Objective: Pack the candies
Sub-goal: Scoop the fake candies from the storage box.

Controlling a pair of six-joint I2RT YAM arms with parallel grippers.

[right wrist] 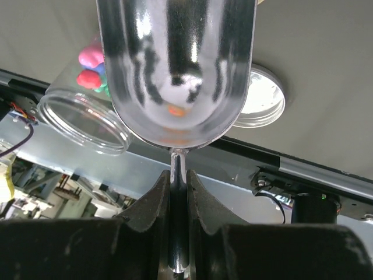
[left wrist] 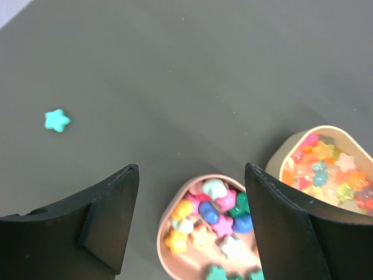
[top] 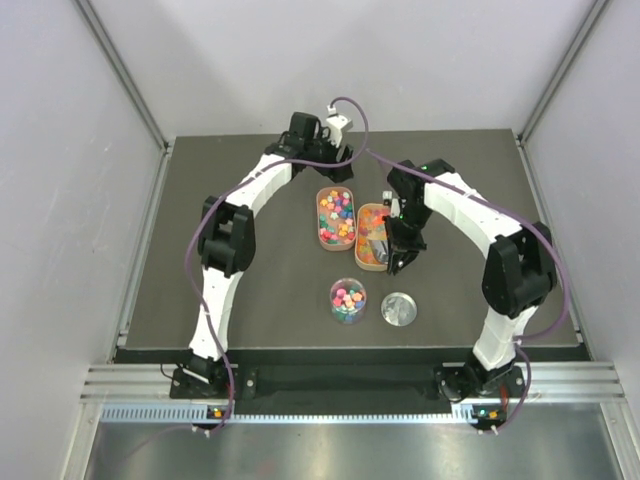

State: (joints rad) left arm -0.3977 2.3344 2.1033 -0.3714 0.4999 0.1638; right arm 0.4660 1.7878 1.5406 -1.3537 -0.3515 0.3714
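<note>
1. Candies: tiny star and chunk shapes in mixed bright colours. Most are heaped in two oval trays mid-tabletop, a pink tray and a beige tray just beside it. A few sit in the clear jar nearer the arm bases. One teal star lies loose on the tabletop, well apart from the trays.
2. Handling, my estimate: each piece is very light, looks hard and glossy, and is likely to skid or bounce if dropped. They are too small to pinch one by one, so move them in bulk and tip slowly.
3. Where to hold: not the candies themselves. The metal scoop is the tool, and it should be taken by its thin handle.
4. Scoop bowl looks almost empty. There is an orange speck low in it; I cannot tell whether it is a candy or a reflection.
5. Right jaws: narrow, clamped on the scoop handle, with the bowl over the beige tray in the top view.
6. Left jaws: wide, holding nothing, hanging above the far end of the trays.
7. The jar looks light and open-mouthed, so a knock could tip it. Its metal lid lies off, beside it.
</note>
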